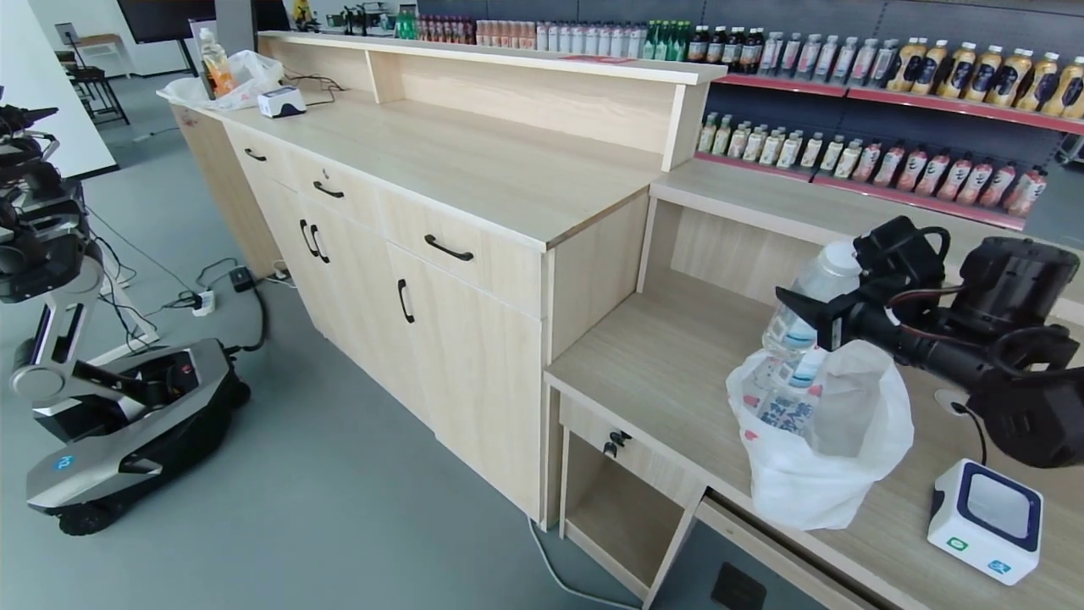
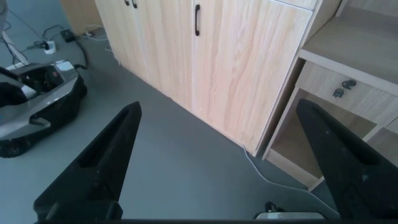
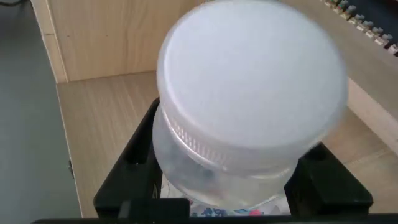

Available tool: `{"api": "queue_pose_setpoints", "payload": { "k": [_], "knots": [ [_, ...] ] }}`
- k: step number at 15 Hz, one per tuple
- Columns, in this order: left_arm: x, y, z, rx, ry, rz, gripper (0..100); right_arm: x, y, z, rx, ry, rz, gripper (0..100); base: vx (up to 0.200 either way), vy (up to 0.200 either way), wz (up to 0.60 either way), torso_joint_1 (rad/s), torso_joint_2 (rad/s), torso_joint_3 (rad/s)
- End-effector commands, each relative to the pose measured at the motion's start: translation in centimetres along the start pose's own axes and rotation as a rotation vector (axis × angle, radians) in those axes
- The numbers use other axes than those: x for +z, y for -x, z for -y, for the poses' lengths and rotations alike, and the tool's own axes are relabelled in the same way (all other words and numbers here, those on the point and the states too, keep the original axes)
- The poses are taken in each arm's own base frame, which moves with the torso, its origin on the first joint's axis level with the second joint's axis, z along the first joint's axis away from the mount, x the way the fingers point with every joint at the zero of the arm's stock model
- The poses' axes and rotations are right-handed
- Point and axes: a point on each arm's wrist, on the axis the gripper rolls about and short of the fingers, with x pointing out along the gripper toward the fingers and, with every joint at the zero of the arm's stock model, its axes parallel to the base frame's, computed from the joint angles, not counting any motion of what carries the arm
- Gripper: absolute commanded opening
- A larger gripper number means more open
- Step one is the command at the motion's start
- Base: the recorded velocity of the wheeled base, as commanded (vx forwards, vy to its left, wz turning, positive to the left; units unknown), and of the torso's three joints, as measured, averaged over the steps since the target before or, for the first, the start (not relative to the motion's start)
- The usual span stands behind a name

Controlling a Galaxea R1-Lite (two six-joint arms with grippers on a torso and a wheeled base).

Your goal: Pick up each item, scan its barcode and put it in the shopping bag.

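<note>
Low desk [image 1: 669, 356] is solid, no worry there. Our risk starts with the shopping bag [image 1: 834, 474]: it's thin, slack and sits right at the desk's front edge, so we reckon a sideways nudge could fold its mouth shut or drag it over the edge. The bottle [image 1: 826, 271] hangs upright, base just at the bag mouth. The right gripper [image 1: 817, 318] is clamped on it just under the cap. Letting go before it bottoms out may tip bottle and bag together. The scanner [image 1: 987, 518] sits near the bag, so a toppling bottle could hit it. The left gripper [image 2: 214, 124] is spread wide, holding nothing, out over the floor, so we rate it harmless.
</note>
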Motion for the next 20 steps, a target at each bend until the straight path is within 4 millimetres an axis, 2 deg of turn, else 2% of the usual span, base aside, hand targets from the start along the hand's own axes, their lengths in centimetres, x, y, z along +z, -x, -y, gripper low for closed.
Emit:
{"api": "queue_pose_setpoints", "payload": {
  "k": [1,2,4,11,14,18,19,20],
  "knots": [
    [0.0,0.0,0.0,0.0,0.0,0.0,100,-6.2,-3.1,-2.2,0.041,-0.093,-0.112,0,0.0,0.0,0.0,0.0,0.0,0.0],
    [0.0,0.0,0.0,0.0,0.0,0.0,100,-7.6,-3.7,-2.5,0.001,-0.096,-0.131,0,0.0,0.0,0.0,0.0,0.0,0.0],
    [0.0,0.0,0.0,0.0,0.0,0.0,100,-9.1,-4.0,-3.0,-0.01,-0.11,-0.177,0,0.0,0.0,0.0,0.0,0.0,0.0],
    [0.0,0.0,0.0,0.0,0.0,0.0,100,-10.6,-5.4,-4.3,0.016,-0.185,-0.199,0,0.0,0.0,0.0,0.0,0.0,0.0],
    [0.0,0.0,0.0,0.0,0.0,0.0,100,-11.4,-4.9,-4.5,0.021,-0.194,-0.237,0,0.0,0.0,0.0,0.0,0.0,0.0],
    [0.0,0.0,0.0,0.0,0.0,0.0,100,-11.6,-4.5,-4.0,0.008,-0.201,-0.256,0,0.0,0.0,0.0,0.0,0.0,0.0],
    [0.0,0.0,0.0,0.0,0.0,0.0,100,-11.2,-4.5,-3.8,0.002,-0.198,-0.243,0,0.0,0.0,0.0,0.0,0.0,0.0],
    [0.0,0.0,0.0,0.0,0.0,0.0,100,-9.9,-4.1,-3.1,-0.015,-0.189,-0.213,0,0.0,0.0,0.0,0.0,0.0,0.0]
  ]
}}
